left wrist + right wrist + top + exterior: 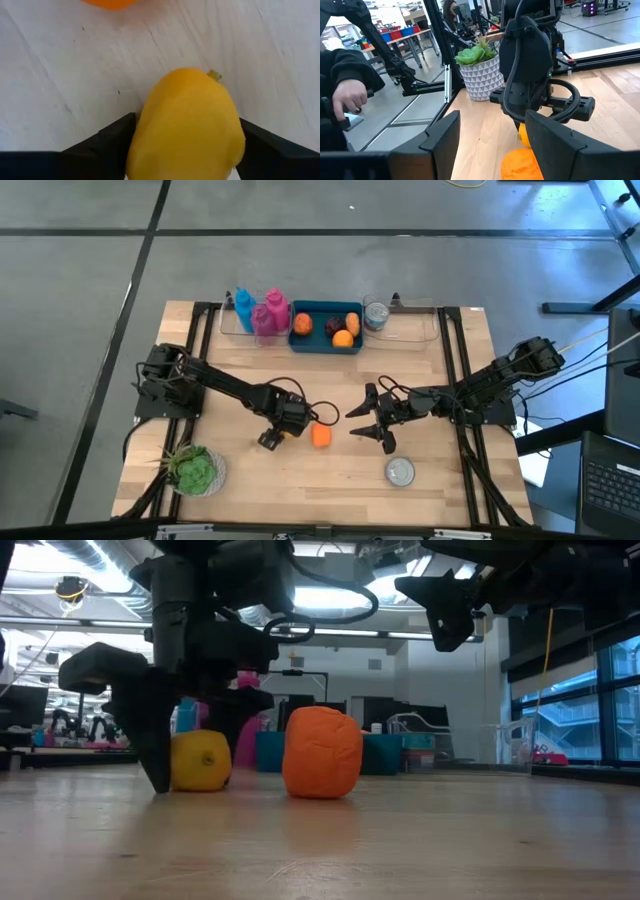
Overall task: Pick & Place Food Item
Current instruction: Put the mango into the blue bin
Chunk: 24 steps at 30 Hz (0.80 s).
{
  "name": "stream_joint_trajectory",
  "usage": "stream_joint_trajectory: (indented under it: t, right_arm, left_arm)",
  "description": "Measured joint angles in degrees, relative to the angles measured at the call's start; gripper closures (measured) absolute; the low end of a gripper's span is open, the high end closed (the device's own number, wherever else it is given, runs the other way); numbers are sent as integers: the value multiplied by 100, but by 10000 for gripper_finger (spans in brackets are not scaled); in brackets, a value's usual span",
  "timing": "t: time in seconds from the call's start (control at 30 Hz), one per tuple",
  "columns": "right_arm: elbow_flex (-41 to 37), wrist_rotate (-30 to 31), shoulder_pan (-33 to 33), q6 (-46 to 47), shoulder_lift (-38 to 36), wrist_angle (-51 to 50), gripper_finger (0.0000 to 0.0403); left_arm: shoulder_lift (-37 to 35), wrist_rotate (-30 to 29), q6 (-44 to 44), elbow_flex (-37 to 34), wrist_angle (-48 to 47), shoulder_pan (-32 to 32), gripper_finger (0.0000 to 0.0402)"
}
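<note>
A yellow pepper (187, 125) lies on the wooden table (440, 490), left of an orange food item (320, 436) that also rests on the boards. My left gripper (280, 435) comes down over the pepper, one dark finger on each side of it. My right gripper (352, 422) hovers open to the right of the orange item (520, 165), level above the table, with nothing between its fingers. My left gripper has the yellow pepper's two long sides (142, 135) between its two fingers, slanting steeply down from above. The fingers (150, 740) reach to the tabletop beside it. The pepper lies on the table with its stem end (214, 75) pointing away from the wrist.
A blue tray (325, 340) with several food items stands at the far edge, flanked by blue and pink bottles (262, 312) and a tin (376, 315). A potted plant (195, 470) sits near left, a silver lid (400, 471) near right. A person's hand (345, 97) shows beyond the table.
</note>
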Motion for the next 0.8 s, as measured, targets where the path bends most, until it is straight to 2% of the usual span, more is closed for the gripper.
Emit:
stream_joint_trajectory:
  t: [0.3,0.57,0.8]
  right_arm:
    - [0,0,0,4,0,-2,179]
    - [0,0,0,6,0,4,179]
    - [0,2,-6,-83,0,4,179]
  left_arm:
    - [-38,11,-159,3,-44,0,227]
    - [-389,-49,-548,486,-555,8,232]
    - [-1182,-413,-603,1089,-1069,48,232]
